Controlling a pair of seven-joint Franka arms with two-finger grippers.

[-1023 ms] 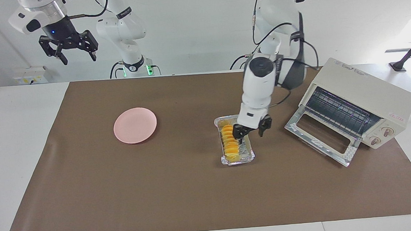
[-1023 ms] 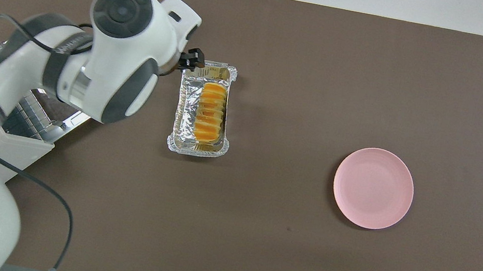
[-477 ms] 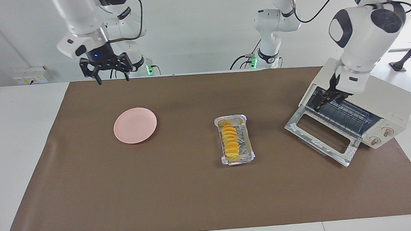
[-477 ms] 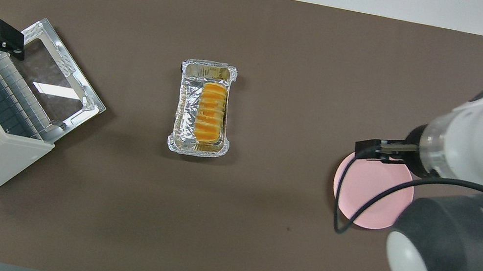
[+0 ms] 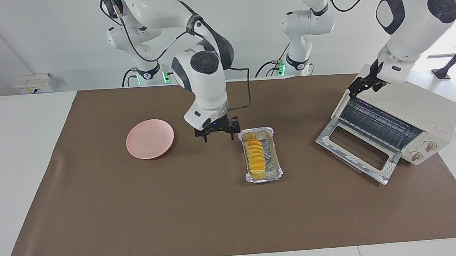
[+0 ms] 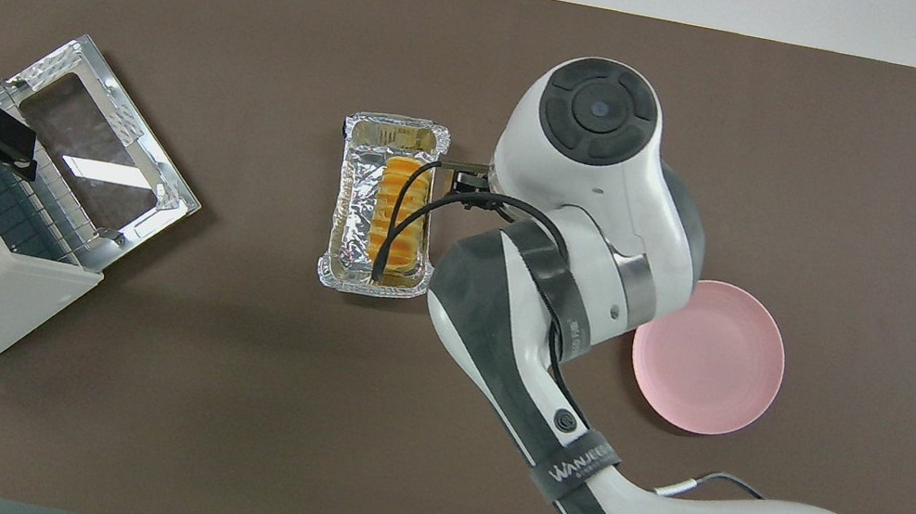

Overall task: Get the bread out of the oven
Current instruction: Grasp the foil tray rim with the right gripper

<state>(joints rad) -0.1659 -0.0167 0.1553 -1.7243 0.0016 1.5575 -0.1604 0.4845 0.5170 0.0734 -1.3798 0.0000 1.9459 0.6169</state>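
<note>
Right arm (image 5: 217, 135) now beside tray (image 5: 278, 165).

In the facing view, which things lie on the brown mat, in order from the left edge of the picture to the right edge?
pink plate → right gripper, hovering over the mat → foil tray holding the bread → oven, door open, left gripper over its top.

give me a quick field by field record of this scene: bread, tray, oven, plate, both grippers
bread: in the foil tray, out of the oven
oven: door down, at the left arm's end of the table
pink plate: bare, toward the right arm's end
right gripper: open, low beside the tray, between tray and plate
left gripper: open, over the oven's top front edge
</note>
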